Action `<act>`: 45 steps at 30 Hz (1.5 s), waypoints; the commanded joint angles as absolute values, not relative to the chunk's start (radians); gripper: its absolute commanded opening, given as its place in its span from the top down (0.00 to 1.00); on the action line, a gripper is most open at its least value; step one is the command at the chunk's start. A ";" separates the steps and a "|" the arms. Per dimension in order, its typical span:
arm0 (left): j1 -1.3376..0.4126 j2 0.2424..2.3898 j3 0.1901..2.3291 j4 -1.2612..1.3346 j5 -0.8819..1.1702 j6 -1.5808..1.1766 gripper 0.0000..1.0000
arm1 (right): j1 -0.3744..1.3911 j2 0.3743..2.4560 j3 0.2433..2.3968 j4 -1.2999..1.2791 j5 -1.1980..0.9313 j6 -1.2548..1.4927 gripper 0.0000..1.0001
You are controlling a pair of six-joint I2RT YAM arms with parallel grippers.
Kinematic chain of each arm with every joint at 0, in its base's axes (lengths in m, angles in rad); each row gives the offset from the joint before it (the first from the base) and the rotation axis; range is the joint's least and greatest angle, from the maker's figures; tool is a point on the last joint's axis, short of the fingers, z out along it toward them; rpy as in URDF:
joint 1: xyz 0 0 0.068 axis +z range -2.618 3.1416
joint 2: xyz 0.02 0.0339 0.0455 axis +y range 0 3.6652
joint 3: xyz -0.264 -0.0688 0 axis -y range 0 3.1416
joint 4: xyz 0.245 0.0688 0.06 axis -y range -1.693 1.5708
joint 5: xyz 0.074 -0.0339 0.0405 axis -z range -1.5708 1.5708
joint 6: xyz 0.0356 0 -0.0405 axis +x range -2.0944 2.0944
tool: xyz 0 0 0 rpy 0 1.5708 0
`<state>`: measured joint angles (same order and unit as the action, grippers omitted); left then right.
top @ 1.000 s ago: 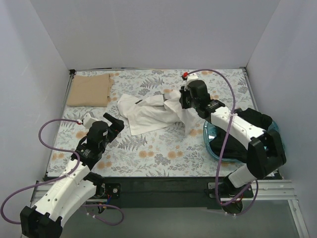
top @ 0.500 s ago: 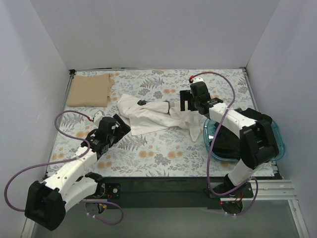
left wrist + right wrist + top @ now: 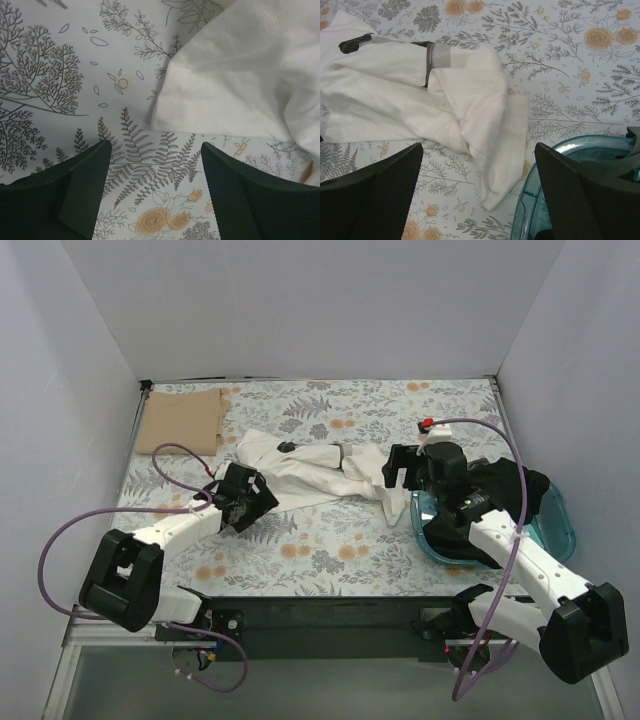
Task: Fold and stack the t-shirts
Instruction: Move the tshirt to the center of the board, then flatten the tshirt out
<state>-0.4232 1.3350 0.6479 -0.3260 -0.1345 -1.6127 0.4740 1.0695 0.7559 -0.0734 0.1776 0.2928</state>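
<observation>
The left gripper, fingers apart, is hovering with a corner of the shirt just ahead, and would do well pinching that hem squarely; the right gripper, also apart, is hanging near its other end.

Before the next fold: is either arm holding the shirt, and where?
Nothing is held. Left gripper and right gripper are open, jaws empty, near the white t-shirt.

Soft, even light from above washes the floral-printed tabletop; shadows fall faint beneath the arms, and the wrist views' black pincer fingers sit slightly blurred.
</observation>
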 commanded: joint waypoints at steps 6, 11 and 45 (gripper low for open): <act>-0.442 1.446 0.726 -0.295 -0.136 -1.621 0.45 | 0.479 0.943 0.673 -0.009 0.190 0.308 0.02; -0.446 1.515 0.761 -0.296 -0.144 -1.618 0.56 | 0.477 0.910 0.657 -0.009 0.186 0.307 0.02; -0.454 0.897 0.693 -0.917 -0.830 -2.074 1.00 | 0.738 1.241 0.841 -0.232 0.149 0.186 0.05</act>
<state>-0.4545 0.9115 0.6884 -0.8108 -0.7010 -1.9579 0.6998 1.2198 0.7876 -0.1482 0.0666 0.1608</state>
